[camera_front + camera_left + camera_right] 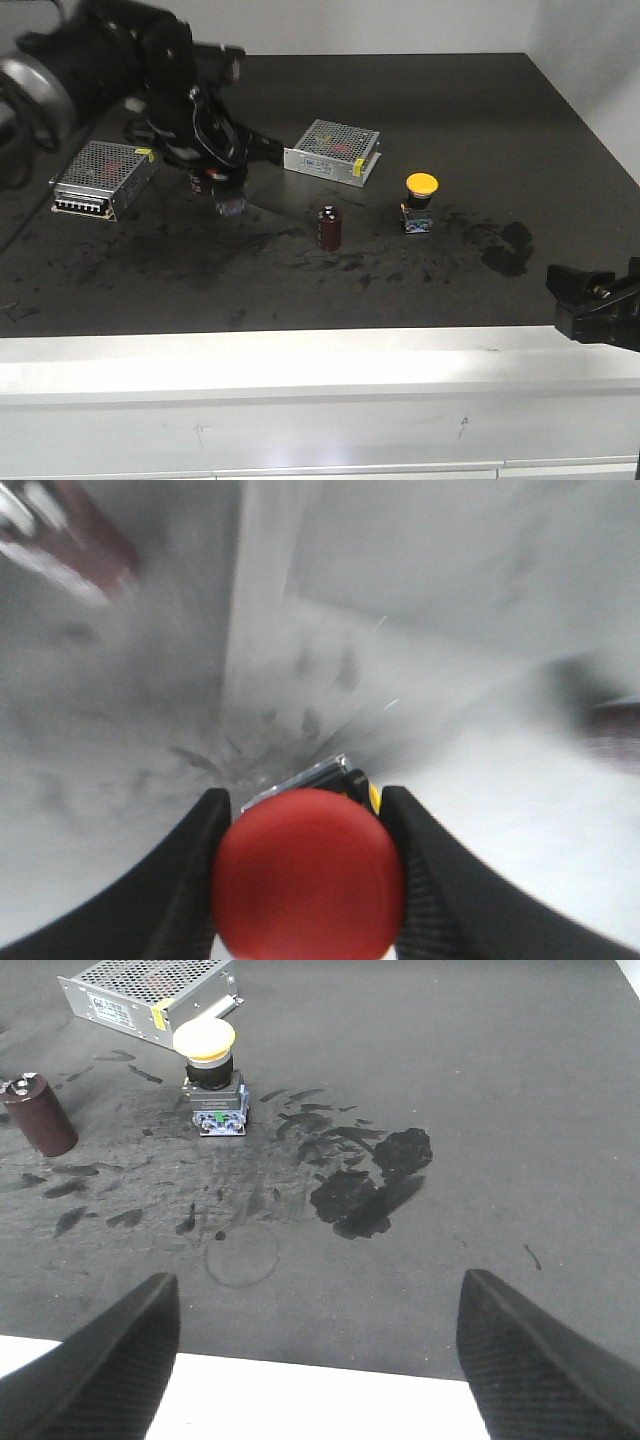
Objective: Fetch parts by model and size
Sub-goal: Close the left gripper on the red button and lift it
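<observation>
My left gripper (305, 798) is shut on the red-capped push-button switch (308, 875), with a black finger (190, 880) pressed against each side of the cap. In the front view that gripper (226, 196) hangs above the table's left-middle, the switch's base (229, 207) showing below it. The yellow-capped switch (420, 202) stands upright on its dark base at centre right and also shows in the right wrist view (210, 1072). My right gripper (320, 1285) is open over the table's front edge, holding nothing, and sits at the lower right in the front view (592, 302).
A dark red capacitor (329, 227) stands upright between the two arms, left of the yellow switch (37, 1113). Two silver mesh boxes lie at the back, one in the middle (333, 150) and one at left (105, 177). Black smears mark the dark tabletop (365, 1185).
</observation>
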Controlling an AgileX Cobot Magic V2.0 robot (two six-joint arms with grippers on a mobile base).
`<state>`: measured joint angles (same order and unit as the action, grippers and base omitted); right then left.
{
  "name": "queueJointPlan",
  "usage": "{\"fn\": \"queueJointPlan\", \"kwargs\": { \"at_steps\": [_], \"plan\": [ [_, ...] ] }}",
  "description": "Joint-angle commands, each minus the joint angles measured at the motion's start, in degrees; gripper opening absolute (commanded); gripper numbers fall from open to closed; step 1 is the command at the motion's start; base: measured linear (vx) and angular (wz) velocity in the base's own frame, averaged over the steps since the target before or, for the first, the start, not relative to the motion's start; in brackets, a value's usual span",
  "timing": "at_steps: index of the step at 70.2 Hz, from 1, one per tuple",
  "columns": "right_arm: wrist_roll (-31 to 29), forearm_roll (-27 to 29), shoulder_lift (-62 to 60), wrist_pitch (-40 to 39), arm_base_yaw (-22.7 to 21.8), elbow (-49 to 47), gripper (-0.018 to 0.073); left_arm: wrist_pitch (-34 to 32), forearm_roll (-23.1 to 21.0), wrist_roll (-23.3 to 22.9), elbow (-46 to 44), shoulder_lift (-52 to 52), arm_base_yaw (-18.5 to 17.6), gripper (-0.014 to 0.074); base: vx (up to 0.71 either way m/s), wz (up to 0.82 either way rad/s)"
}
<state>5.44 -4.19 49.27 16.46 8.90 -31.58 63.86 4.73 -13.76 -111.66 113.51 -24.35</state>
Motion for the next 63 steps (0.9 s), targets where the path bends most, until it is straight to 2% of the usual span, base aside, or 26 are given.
{"fn": "queueJointPlan", "kwargs": {
  "at_steps": [1,8,16,32,46,63],
  "plan": [
    [0.1,-0.4,-0.1,-3.9,0.2,-1.8,0.0549,-3.2,2.5,-0.1,-1.4,-7.1,-1.1,-0.0008,0.00,0.00],
    [0.1,-0.4,-0.1,-3.9,0.2,-1.8,0.0549,-5.1,3.2,-0.1,1.3,-11.9,-1.4,-0.0007,0.00,0.00],
    [0.1,-0.4,-0.1,-3.9,0.2,-1.8,0.0549,-10.0,3.2,-0.1,8.3,-18.6,-1.3,-0.0007,0.00,0.00],
    [0.1,-0.4,-0.1,-3.9,0.2,-1.8,0.0549,-22.4,3.6,-0.1,29.0,-35.2,-1.3,-0.0007,0.00,0.00],
    [0.1,-0.4,-0.1,-3.9,0.2,-1.8,0.0549,-30.3,4.3,-0.1,44.9,-50.5,-1.3,-0.0007,0.00,0.00],
    [0.1,-0.4,-0.1,-3.9,0.2,-1.8,0.0549,-33.5,5.6,-0.1,60.2,-68.3,-1.3,-0.0007,0.00,0.00]
  ]
}}
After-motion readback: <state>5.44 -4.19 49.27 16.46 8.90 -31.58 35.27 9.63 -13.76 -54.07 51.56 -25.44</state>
